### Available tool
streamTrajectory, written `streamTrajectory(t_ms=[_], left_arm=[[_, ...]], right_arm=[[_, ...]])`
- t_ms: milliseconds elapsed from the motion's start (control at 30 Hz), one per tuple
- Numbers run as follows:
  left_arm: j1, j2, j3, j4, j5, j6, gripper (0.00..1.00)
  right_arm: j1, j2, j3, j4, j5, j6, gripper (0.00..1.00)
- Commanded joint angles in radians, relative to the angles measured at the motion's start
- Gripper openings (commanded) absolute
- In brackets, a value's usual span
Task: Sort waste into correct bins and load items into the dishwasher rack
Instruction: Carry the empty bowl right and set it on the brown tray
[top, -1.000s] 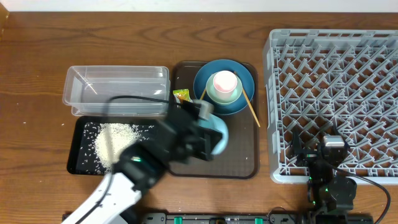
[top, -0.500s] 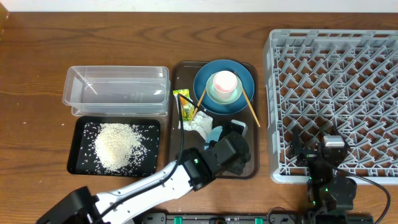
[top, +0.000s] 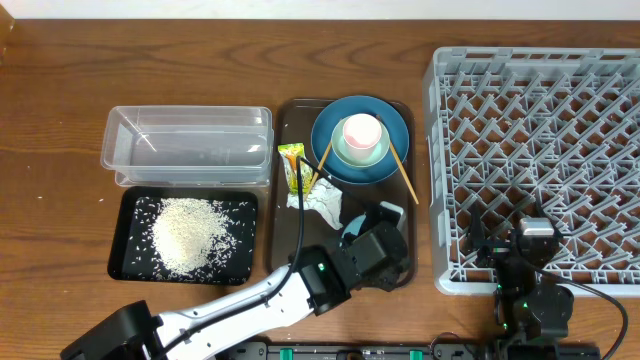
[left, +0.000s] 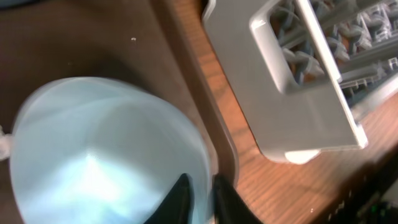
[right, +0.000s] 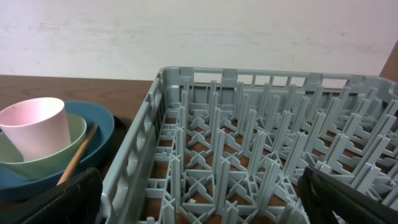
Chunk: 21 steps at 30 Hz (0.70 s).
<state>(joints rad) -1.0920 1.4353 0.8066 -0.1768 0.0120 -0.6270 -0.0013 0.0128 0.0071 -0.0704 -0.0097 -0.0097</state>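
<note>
Left of the brown serving tray (top: 283, 240), the clear tub (top: 108, 150) looks empty. Just in front of the tub, the black tray (top: 128, 205) holds the rice (top: 185, 232), so that part of the sorting seems done.

On the serving tray's left side lie the snack wrapper (top: 294, 165) and the crumpled napkin (top: 318, 200), neither binned yet. At the tray's back, the dark blue plate (top: 395, 160) carries the mint bowl (top: 350, 152) with the pink cup (top: 361, 131) inside it, and the chopsticks (top: 403, 172) lean on the plate's rim.

Over the tray's front right corner, the left end effector (left: 198, 186) is letting go of the rim of the small pale blue bowl (left: 93, 155), one finger inside and one outside. This is being set down on the tray, not loaded yet.

Right of the serving tray, the dishwasher rack (top: 540, 100) holds nothing. The right end effector (top: 535, 245) sits at the rack's front edge, its fingers spread and empty.
</note>
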Motion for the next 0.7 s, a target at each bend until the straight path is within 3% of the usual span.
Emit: streamTrajectory(t_ms=[0, 100, 467, 667], left_arm=[[-0.005, -0.003, 0.009, -0.004, -0.002, 0.001, 0.3], [-0.002, -0.006, 0.009, -0.005, -0.006, 0.003, 0.44], [0.105, -0.165, 0.031, -0.171, -0.206, 0.005, 0.49], [0.223, -0.178, 0.029, -0.232, -0.208, 0.027, 0.57]], right_arm=[[0.016, -0.003, -0.002, -0.004, 0.002, 0.013, 0.99], [0.016, -0.003, -0.002, -0.004, 0.002, 0.013, 0.99], [0.016, -0.003, -0.002, -0.004, 0.002, 0.013, 0.99], [0.016, -0.003, -0.002, -0.004, 0.002, 0.013, 0.99]])
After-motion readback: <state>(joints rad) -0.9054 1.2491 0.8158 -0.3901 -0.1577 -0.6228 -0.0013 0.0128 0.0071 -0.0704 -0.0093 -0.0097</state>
